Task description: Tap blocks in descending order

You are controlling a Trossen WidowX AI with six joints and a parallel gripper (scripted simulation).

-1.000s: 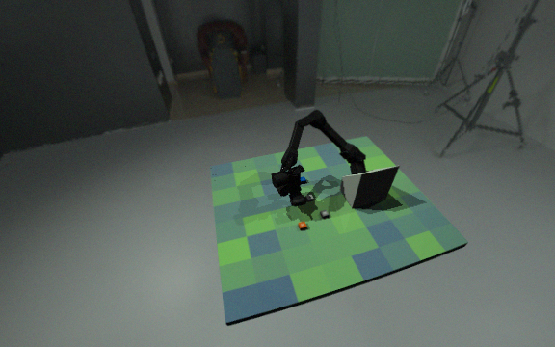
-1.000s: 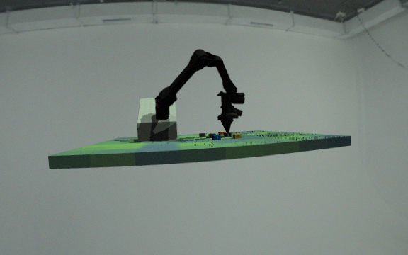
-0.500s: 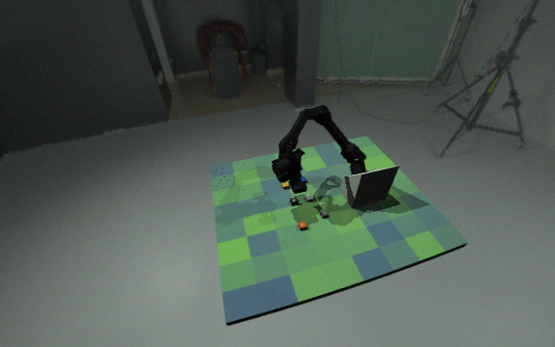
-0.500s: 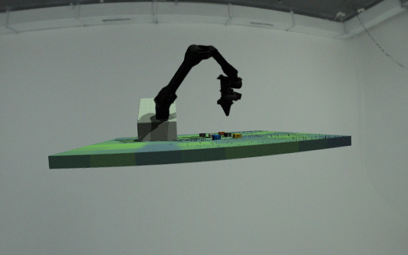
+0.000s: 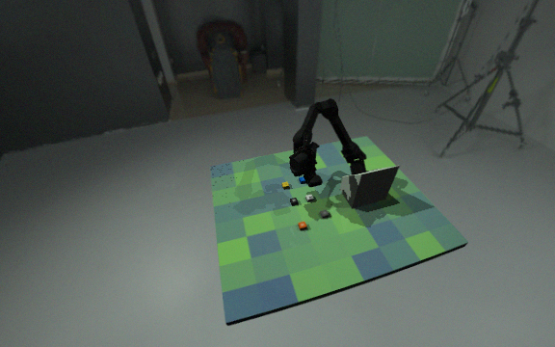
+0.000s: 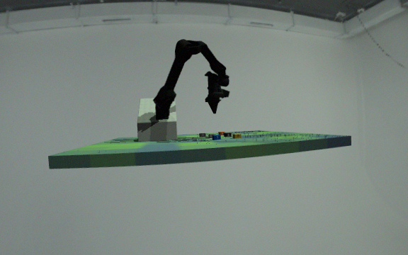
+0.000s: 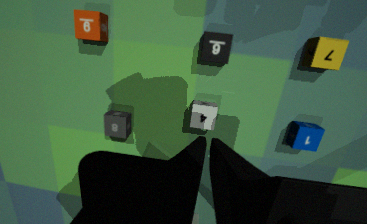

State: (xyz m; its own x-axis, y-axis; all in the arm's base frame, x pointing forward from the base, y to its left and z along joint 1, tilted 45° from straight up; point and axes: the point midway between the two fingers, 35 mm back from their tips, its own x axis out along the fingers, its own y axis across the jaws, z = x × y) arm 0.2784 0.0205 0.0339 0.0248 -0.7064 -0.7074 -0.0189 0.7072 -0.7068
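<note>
The white block marked 4 (image 5: 310, 198) (image 6: 210, 136) (image 7: 204, 116) lay on the patchwork mat (image 5: 326, 255) (image 6: 183, 156) (image 7: 19, 75), just beyond the fingertips in the wrist view. From it there, the black 9 block (image 5: 294, 201) (image 6: 228, 134) (image 7: 216, 48) sat at twelve o'clock, the yellow 7 block (image 5: 285, 185) (image 6: 237, 136) (image 7: 329, 53) at two, the blue 1 block (image 5: 302, 180) (image 6: 217, 137) (image 7: 306, 136) at three, the grey 8 block (image 5: 325, 214) (image 6: 202, 134) (image 7: 117, 124) at nine and the orange 6 block (image 5: 303, 226) (image 6: 221, 133) (image 7: 87, 26) at ten. The pincer (image 5: 314, 182) (image 6: 214, 112) (image 7: 207, 143) hung above, tips together on nothing. Which block was due could not be told; 4 was right only after 6. A good tap wanted centring first, a straight, light descent, then a vertical lift.
</note>
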